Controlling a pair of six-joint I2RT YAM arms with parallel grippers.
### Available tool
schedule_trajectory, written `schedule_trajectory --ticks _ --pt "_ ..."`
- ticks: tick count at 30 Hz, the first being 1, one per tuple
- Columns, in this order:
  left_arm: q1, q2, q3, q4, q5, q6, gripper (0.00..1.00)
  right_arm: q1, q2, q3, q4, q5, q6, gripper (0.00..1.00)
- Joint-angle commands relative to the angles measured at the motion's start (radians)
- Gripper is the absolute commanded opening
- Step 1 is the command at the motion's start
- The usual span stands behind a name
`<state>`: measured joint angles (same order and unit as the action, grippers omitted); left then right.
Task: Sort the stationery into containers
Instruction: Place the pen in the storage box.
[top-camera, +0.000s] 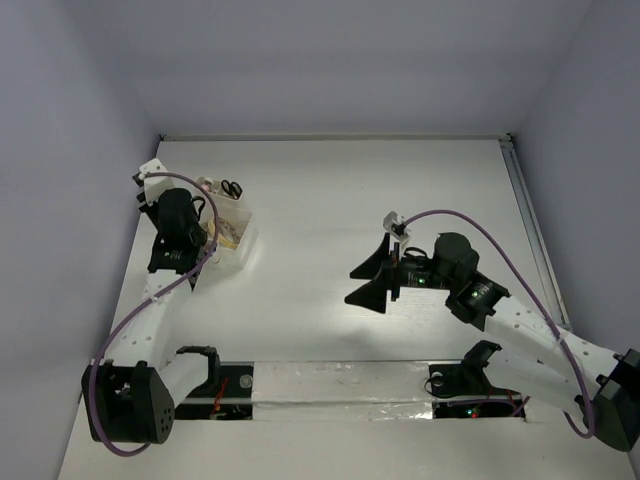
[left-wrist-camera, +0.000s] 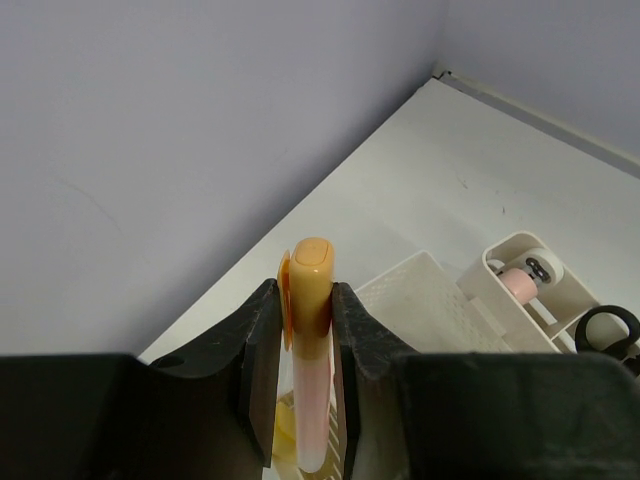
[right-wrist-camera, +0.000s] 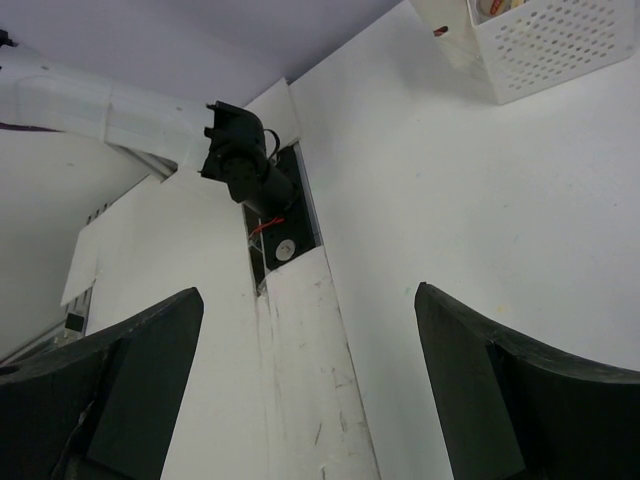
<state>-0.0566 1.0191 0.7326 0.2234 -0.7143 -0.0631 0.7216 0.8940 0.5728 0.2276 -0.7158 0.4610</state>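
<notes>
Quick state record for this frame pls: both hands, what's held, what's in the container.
left hand: shut on orange-capped marker, cap end at the fingertips
marker position: over the container; which compartment, cannot tell
right hand: open, empty, over bare table
container contents seen: black-handled scissors, pink roll
container location: far left of table, beside left hand

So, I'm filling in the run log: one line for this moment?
left gripper: shut on orange-capped pen, at container | right gripper: open, holding nothing
</notes>
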Motion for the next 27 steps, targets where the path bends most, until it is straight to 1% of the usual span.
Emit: schedule_trajectory --ticks 1,5,6,12,13,14,16,17,20,22,24,25,26,27 --pt "0.008 0.024 -0.004 0.073 0.016 0.005 0.00 0.009 -0.017 -0.008 0.050 -0.011 -0.008 0.92" --pt "0.008 0.027 -0.028 0.065 0.024 -0.059 0.00 0.009 -0.027 -0.010 0.049 0.004 -0.013 0.92" --pt "-0.008 0.029 -0.036 0.068 0.016 -0.070 0.00 0.009 -0.029 -0.010 0.049 0.003 -0.013 0.92" --pt "-0.060 0.038 -0.045 0.051 -0.062 -0.061 0.00 0.009 -0.047 -0.010 0.033 0.018 -0.021 0.92" --pt "-0.069 0.035 -0.045 0.048 -0.065 -0.069 0.02 0.009 -0.056 -0.010 0.030 0.019 -0.022 0.92" --pt "-0.069 0.027 -0.045 0.045 -0.079 -0.073 0.11 0.009 -0.059 -0.011 0.030 0.024 -0.022 0.92" --pt "-0.081 0.016 -0.047 0.037 -0.106 -0.083 0.18 0.009 -0.064 -0.011 0.027 0.029 -0.024 0.92" --pt "-0.091 0.007 -0.048 0.036 -0.115 -0.092 0.24 0.009 -0.067 -0.013 0.026 0.033 -0.022 0.92" --pt "-0.091 -0.002 -0.053 0.030 -0.137 -0.098 0.32 0.009 -0.078 -0.011 0.016 0.047 -0.028 0.92" --pt "-0.091 -0.004 -0.055 0.030 -0.137 -0.095 0.33 0.009 -0.082 -0.010 0.012 0.052 -0.030 0.92" --pt "-0.091 -0.002 -0.052 0.027 -0.140 -0.096 0.38 0.009 -0.086 -0.011 0.009 0.058 -0.033 0.92" --pt "-0.091 -0.002 -0.050 0.027 -0.142 -0.096 0.41 0.009 -0.086 -0.010 0.006 0.059 -0.035 0.92" --pt "-0.091 -0.004 -0.047 0.025 -0.142 -0.096 0.50 0.009 -0.086 -0.010 0.004 0.065 -0.035 0.92" --pt "-0.091 -0.008 -0.039 0.021 -0.140 -0.101 0.56 0.009 -0.086 -0.008 0.003 0.068 -0.038 0.92"
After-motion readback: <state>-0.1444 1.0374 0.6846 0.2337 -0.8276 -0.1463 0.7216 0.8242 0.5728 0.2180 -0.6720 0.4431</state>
